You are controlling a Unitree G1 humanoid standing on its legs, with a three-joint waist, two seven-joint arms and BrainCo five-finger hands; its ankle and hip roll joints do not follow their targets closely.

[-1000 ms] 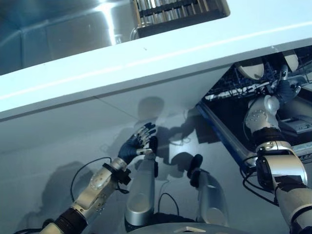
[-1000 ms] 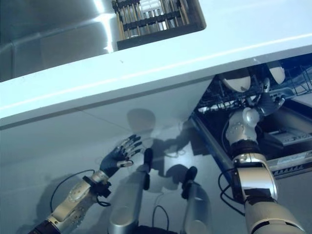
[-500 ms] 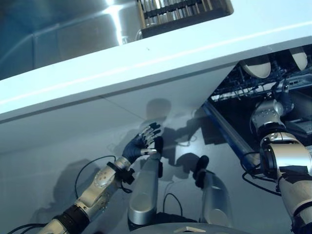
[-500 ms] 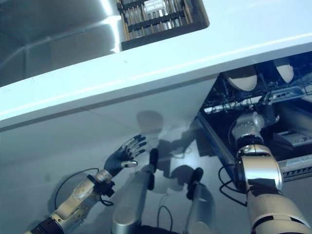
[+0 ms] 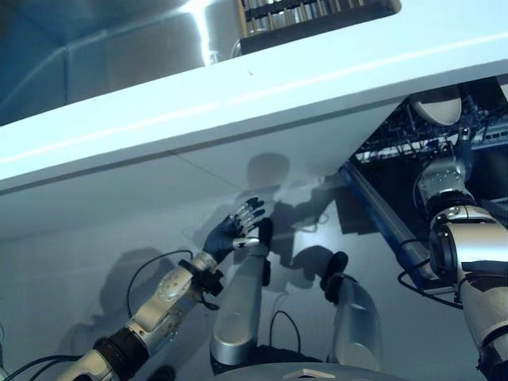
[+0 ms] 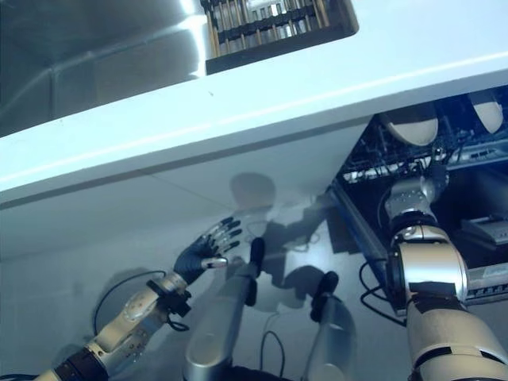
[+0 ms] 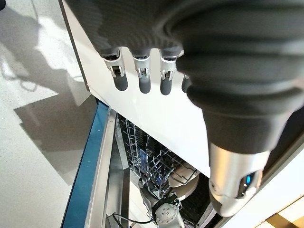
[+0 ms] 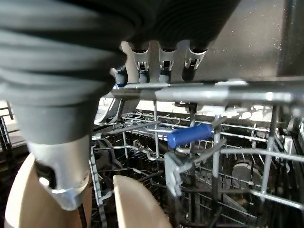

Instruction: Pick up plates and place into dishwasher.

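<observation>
Two cream plates (image 8: 28, 199) stand in the dishwasher rack (image 8: 223, 142); right hand (image 8: 161, 57) above the rail, fingers straight, empty. Left hand (image 5: 234, 230) idle, fingers spread (more plates probably remain).

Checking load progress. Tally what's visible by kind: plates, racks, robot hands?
Beige plates, standing in the dishwasher rack: 2
Dishwasher rack: 1
Drying rack in the sink: 1
Robot hands: 2 (left robot hand, right robot hand)
Total: 6
</observation>
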